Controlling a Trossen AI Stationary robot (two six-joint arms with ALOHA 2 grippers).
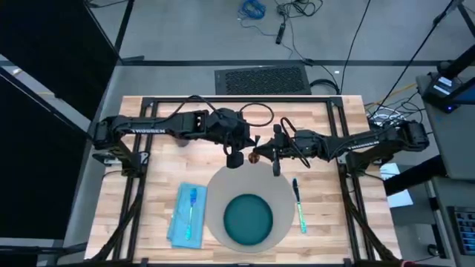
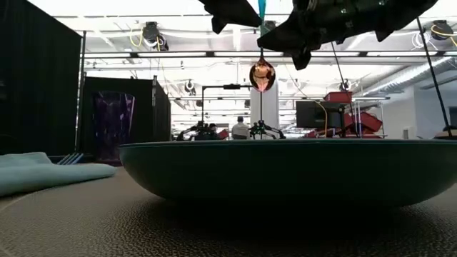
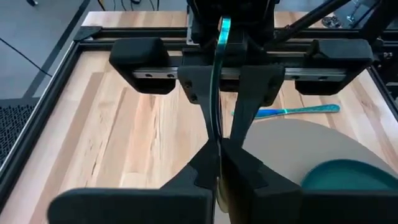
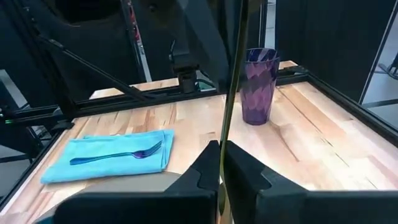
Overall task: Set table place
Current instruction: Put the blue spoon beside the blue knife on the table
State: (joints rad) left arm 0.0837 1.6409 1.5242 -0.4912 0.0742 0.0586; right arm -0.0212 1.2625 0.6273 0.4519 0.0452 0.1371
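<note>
A spoon with a copper bowl [image 2: 262, 73] and a thin iridescent handle hangs bowl down above the far edge of the grey place [image 1: 220, 185], clear of the table [image 1: 326, 119]. My left gripper [image 1: 236, 154] comes from the left and my right gripper [image 1: 276, 159] from the right. They face each other and both are shut on the spoon's handle. A dark teal bowl [image 1: 247, 220] sits on the place. My left gripper pinches the spoon's thin handle [image 3: 217, 134] between its two fingers, coming from the table's left and lying across the handle. The spoon hangs roughly upright, bowl down, lifted clear. My right gripper pinches the same handle [image 4: 225, 134] between its two fingers from the table's right, across it. The handle runs up past the fingers.
A blue napkin [image 1: 185, 216] with a fork [image 1: 191, 204] on it lies left of the place. An iridescent utensil [image 1: 299, 205] lies to the right of the place. A purple cup [image 4: 258, 87] stands at the far left. A black frame rims the table.
</note>
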